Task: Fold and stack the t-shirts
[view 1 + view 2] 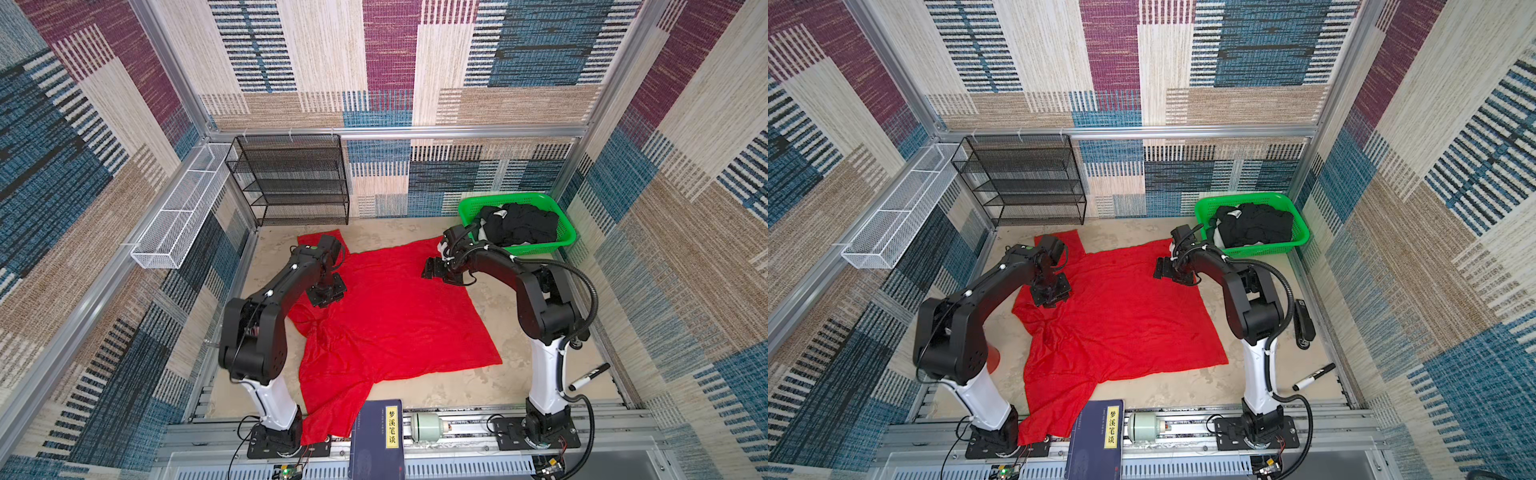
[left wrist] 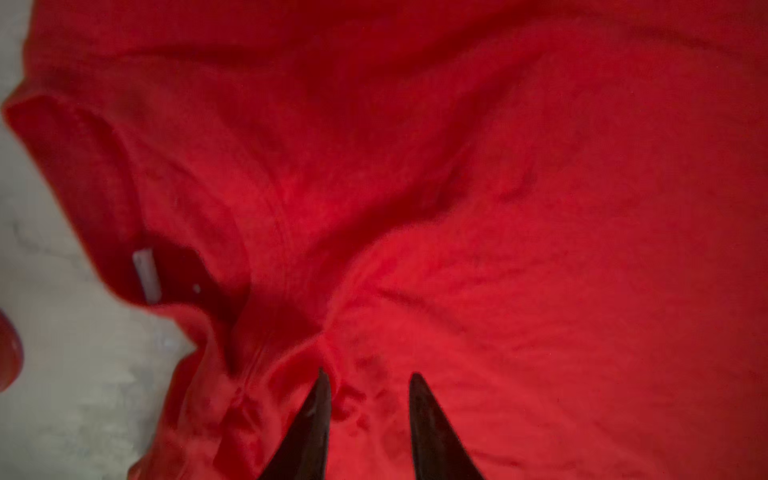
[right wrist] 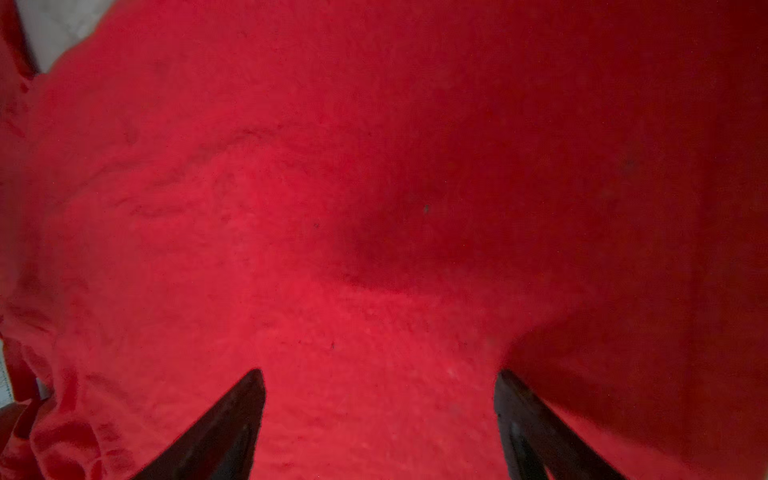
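Observation:
A large bright red t-shirt [image 1: 395, 316] [image 1: 1121, 320] lies spread on the beige table, wrinkled along its left side, one sleeve reaching the front rail. Its white neck tag [image 2: 146, 276] shows at the collar in the left wrist view. My left gripper [image 1: 326, 295] [image 2: 370, 376] hovers over the shirt's left edge near the collar, jaws a little apart with only creased cloth beneath. My right gripper [image 1: 434, 268] [image 3: 380, 374] is over the shirt's far right part, jaws wide, holding nothing. Black t-shirts [image 1: 519, 222] [image 1: 1254, 226] with some white lie crumpled in the green basket [image 1: 540, 248].
A black wire shelf [image 1: 291, 183] stands at the back left. A white wire tray [image 1: 178, 208] hangs on the left wall. On the front rail are a dark blue book [image 1: 376, 436] and a pale green cylinder [image 1: 428, 426]. A black marker [image 1: 588, 376] lies at the right.

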Controlling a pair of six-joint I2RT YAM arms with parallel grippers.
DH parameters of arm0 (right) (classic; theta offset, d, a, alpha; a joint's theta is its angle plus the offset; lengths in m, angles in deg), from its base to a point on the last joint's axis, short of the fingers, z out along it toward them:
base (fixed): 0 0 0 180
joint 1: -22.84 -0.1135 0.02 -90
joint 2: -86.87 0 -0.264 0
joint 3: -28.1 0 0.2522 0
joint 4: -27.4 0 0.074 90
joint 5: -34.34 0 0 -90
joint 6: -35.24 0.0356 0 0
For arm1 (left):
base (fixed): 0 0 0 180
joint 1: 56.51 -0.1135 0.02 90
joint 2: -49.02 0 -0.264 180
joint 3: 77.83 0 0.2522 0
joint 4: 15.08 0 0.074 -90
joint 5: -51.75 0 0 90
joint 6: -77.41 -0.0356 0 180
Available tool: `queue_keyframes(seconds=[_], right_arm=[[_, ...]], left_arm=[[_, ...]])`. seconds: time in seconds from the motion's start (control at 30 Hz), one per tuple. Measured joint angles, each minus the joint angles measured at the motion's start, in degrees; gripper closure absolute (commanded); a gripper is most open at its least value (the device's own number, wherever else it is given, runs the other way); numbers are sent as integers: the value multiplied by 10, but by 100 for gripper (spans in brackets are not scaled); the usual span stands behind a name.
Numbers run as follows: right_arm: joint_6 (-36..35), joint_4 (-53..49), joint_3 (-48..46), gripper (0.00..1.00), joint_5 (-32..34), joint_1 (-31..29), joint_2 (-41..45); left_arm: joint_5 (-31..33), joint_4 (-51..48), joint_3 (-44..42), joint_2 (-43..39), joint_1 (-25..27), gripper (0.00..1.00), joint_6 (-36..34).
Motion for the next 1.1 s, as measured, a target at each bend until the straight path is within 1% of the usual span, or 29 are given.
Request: queue_keyframes(seconds=[0.1, 0.2, 0.4, 0.57, 0.63, 0.7, 0.77, 0.83, 0.9, 1.0, 1.1], right_arm=[[-2, 9, 12, 13, -7, 9, -15], [-1, 15, 13, 13, -10, 28, -16], [5, 0, 10, 12, 28, 61, -7], [16, -21, -19, 12, 57, 63, 18], [21, -21, -38, 12, 65, 63, 32], [24, -24, -59, 12, 70, 62, 49], [26, -37, -68, 12, 71, 63, 59], [26, -45, -67, 12, 80, 63, 65], [26, -51, -61, 12, 81, 63, 72], [21, -51, -53, 12, 81, 64, 82], [13, -51, -53, 12, 78, 63, 90]], left_arm=[[-3, 13, 49, 72, -8, 66, -16], [-5, 11, 97, 123, -12, 66, -25], [-19, -15, 220, 222, -12, 65, -41], [-38, -32, 317, 281, -12, 65, -62], [-55, -29, 345, 295, -13, 66, -78], [-66, -22, 353, 297, -12, 66, -95], [-63, -12, 321, 278, -11, 66, -96], [-52, -9, 249, 223, -8, 66, -96], [-34, -17, 167, 143, -2, 66, -96], [-27, -24, 72, 34, 12, 66, -90], [-20, -24, -20, -9, 24, 67, -79]])
